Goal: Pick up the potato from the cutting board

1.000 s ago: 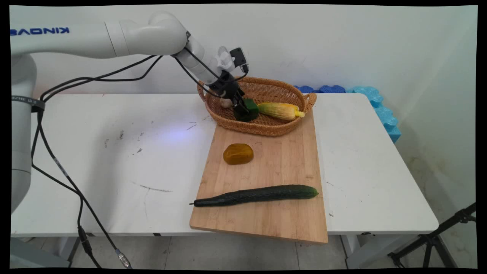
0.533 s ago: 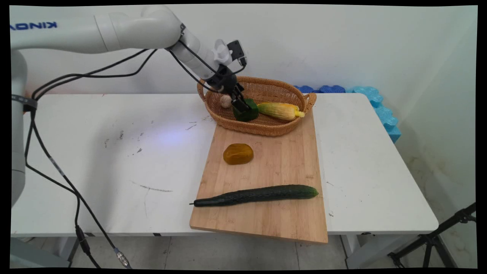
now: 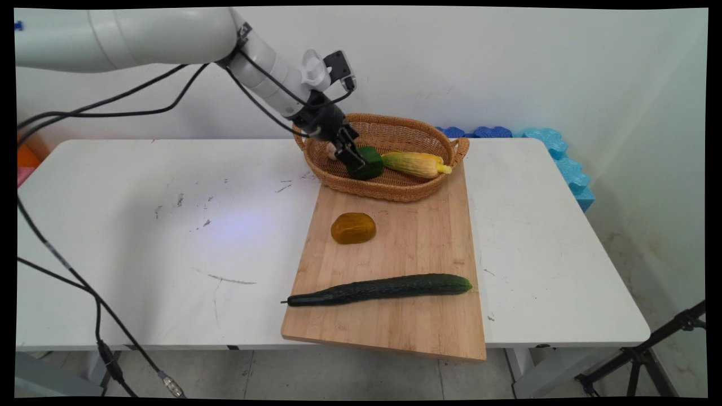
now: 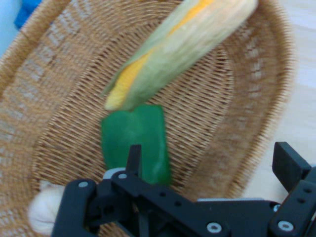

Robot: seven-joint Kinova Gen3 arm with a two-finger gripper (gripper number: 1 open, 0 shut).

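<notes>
I see hand (image 3: 354,160) spread wide over green pepper chunk (image 4: 136,143) in oval wicker basket (image 3: 395,189); husked yellow corn cob (image 3: 414,163) beside it, long axis along basket.

black two-finger gripper (image 3: 351,159) above oval wicker basket (image 3: 395,189), over green pepper chunk (image 3: 368,163); husked corn cob (image 3: 416,164) beside.

1 basket (image 3: 395,189), 1 corn cob (image 3: 414,163), 1 green pepper piece (image 3: 369,163), 1 cucumber (image 3: 383,288), 1 board (image 3: 417,248).
</notes>
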